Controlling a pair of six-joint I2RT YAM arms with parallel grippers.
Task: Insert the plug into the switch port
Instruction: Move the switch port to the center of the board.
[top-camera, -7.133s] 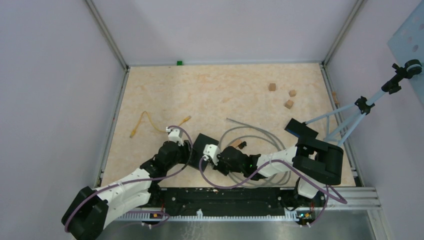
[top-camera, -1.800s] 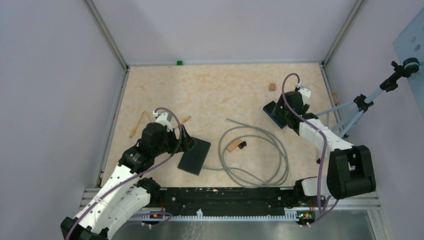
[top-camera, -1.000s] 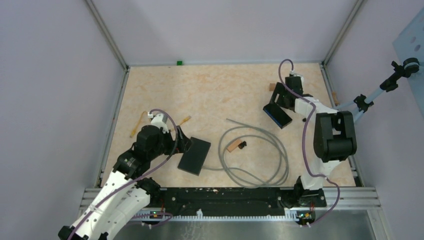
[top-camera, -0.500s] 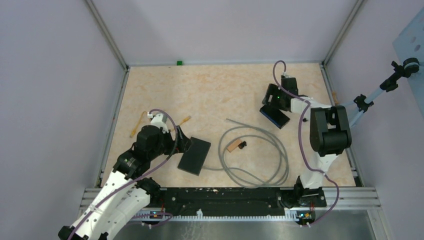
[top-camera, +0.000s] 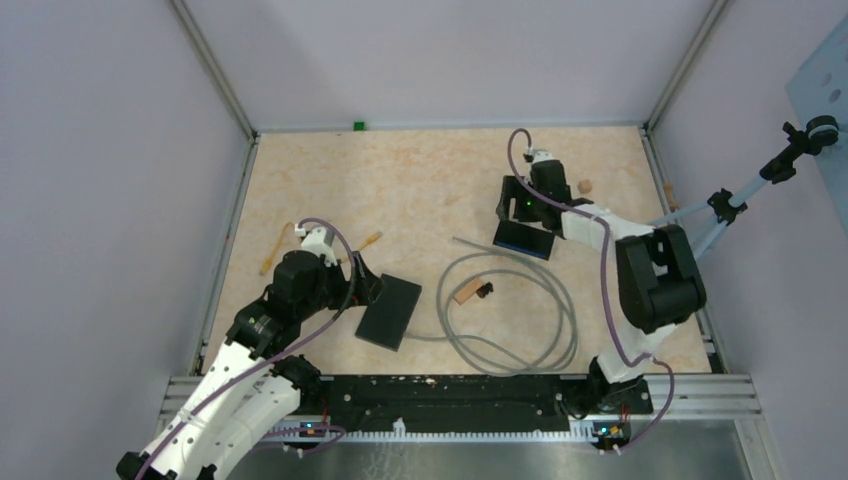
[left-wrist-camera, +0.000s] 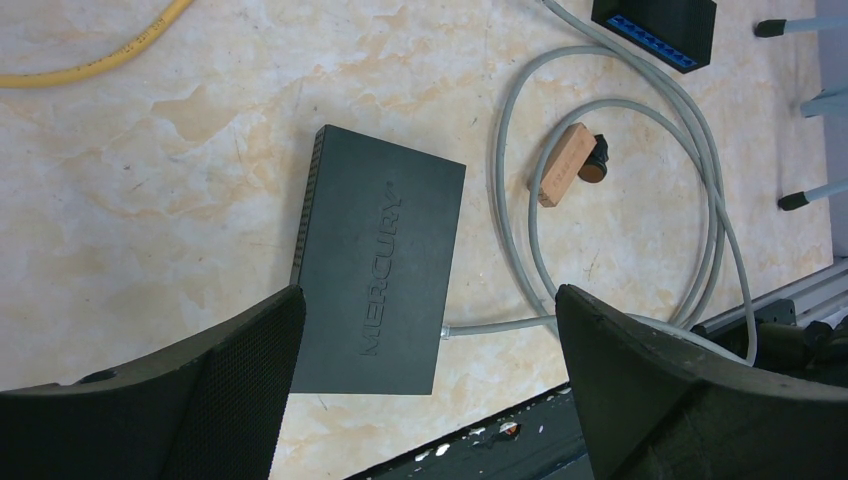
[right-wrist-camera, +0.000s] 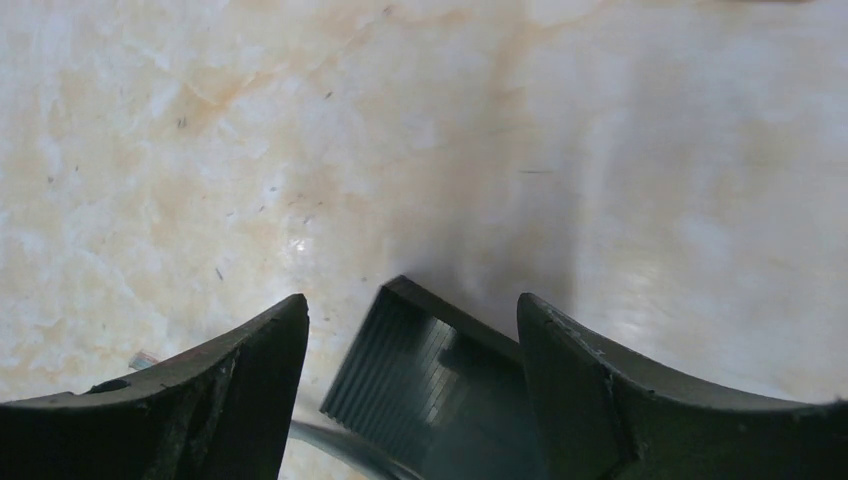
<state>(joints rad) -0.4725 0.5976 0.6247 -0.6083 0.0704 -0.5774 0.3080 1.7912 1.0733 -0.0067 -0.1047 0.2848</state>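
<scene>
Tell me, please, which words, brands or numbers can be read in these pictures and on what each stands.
"MERCURY": raised letters on the top of the black switch, seen in the left wrist view.
On the blue-fronted box, no lettering is legible.
On the wooden block, nothing can be read.
In the top view, everything is too small to read.

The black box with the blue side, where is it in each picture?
Top: blue-sided box right of middle, far side.
Left wrist: blue-sided box in the top right corner.
Right wrist: blue-sided box at bottom middle.
Shared landmark in top and left wrist: grey cable loop.
</scene>
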